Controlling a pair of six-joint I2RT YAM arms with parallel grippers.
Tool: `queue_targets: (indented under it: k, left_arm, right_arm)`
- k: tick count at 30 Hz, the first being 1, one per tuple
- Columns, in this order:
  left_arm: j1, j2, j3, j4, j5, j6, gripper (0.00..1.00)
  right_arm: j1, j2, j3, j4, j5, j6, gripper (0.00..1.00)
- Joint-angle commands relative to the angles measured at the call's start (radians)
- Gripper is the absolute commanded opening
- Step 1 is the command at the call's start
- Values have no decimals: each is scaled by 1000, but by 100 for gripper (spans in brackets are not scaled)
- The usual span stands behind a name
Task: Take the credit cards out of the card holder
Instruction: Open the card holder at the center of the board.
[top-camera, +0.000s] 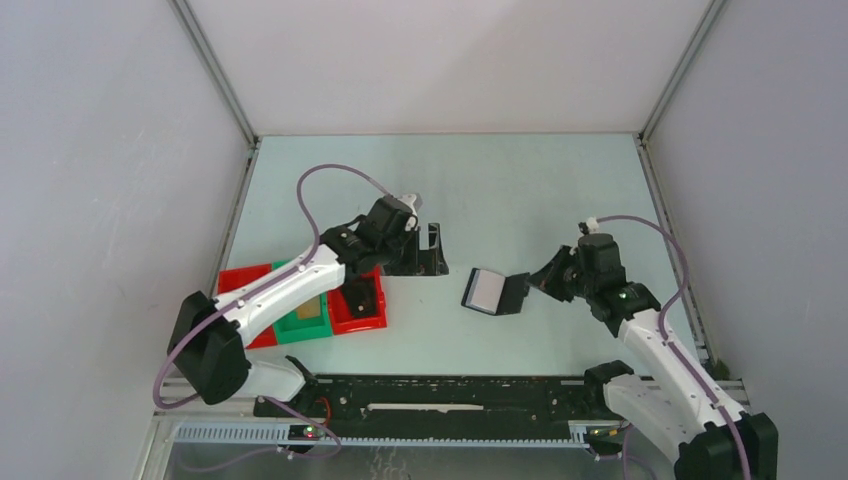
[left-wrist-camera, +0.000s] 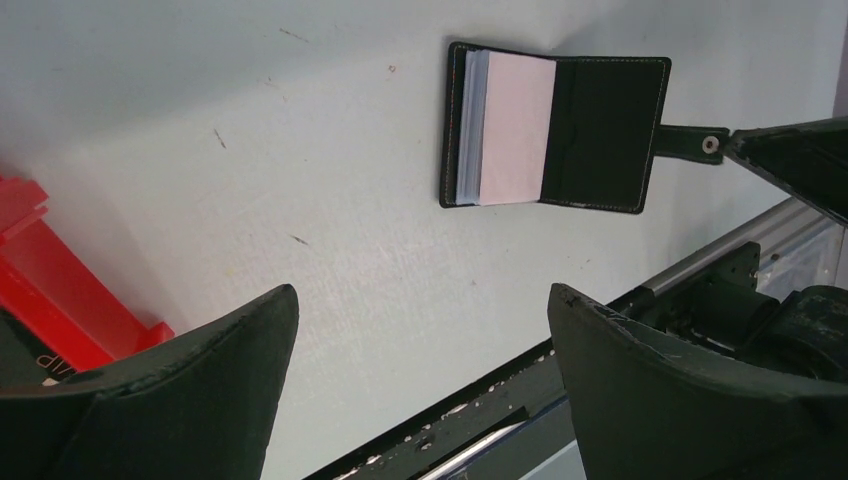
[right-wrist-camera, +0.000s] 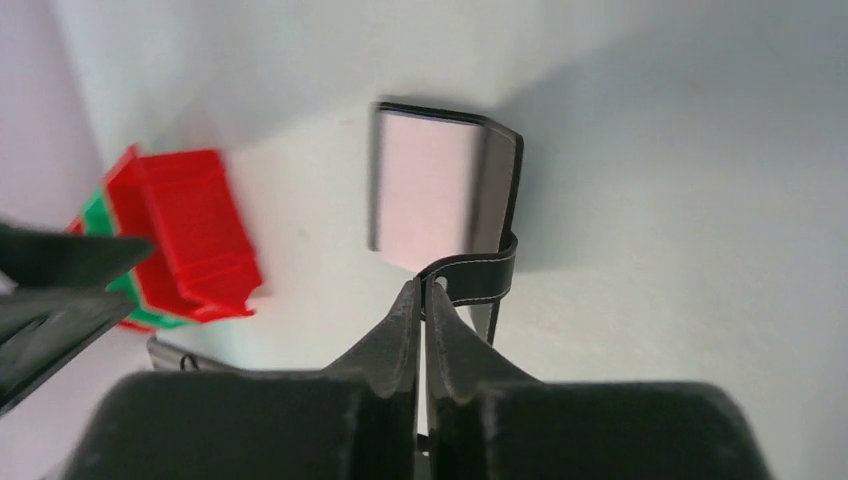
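The black card holder (top-camera: 509, 294) is open, its strap side held up off the table, with a stack of pale cards (top-camera: 486, 289) showing in its left panel. It also shows in the left wrist view (left-wrist-camera: 610, 130) with the cards (left-wrist-camera: 515, 125), and in the right wrist view (right-wrist-camera: 500, 190) with the cards (right-wrist-camera: 425, 190). My right gripper (right-wrist-camera: 423, 292) is shut on the holder's strap (right-wrist-camera: 480, 275), at the holder's right edge (top-camera: 535, 283). My left gripper (left-wrist-camera: 420, 320) is open and empty, over the table to the left of the holder (top-camera: 428, 250).
Red and green trays (top-camera: 310, 310) stand at the left under the left arm, seen also in the right wrist view (right-wrist-camera: 180, 235). A black rail (top-camera: 450, 395) runs along the near table edge. Walls close the left, right and back.
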Motion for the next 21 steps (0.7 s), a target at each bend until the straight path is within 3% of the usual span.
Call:
queue_targets:
  k: [1, 4, 8, 11, 18, 21]
  left_arm:
    - [-1, 39, 35, 26, 51, -24, 100]
    - [-4, 42, 38, 22, 50, -25, 100]
    - [-4, 22, 29, 20, 25, -43, 100]
    - [-8, 6, 31, 22, 4, -51, 100]
    - [-28, -27, 39, 28, -123, -43, 100]
    - [-29, -45, 37, 26, -159, -33, 100]
  right_arm:
    - [-84, 41, -27, -177, 66, -19, 15]
    - [-95, 29, -23, -176, 96, 0, 30]
    - [-57, -49, 3, -143, 151, 32, 65]
    - [41, -71, 52, -142, 275, 57, 75]
    - [316, 30, 103, -30, 440, 78, 72]
    - [368, 144, 110, 96, 315, 12, 64]
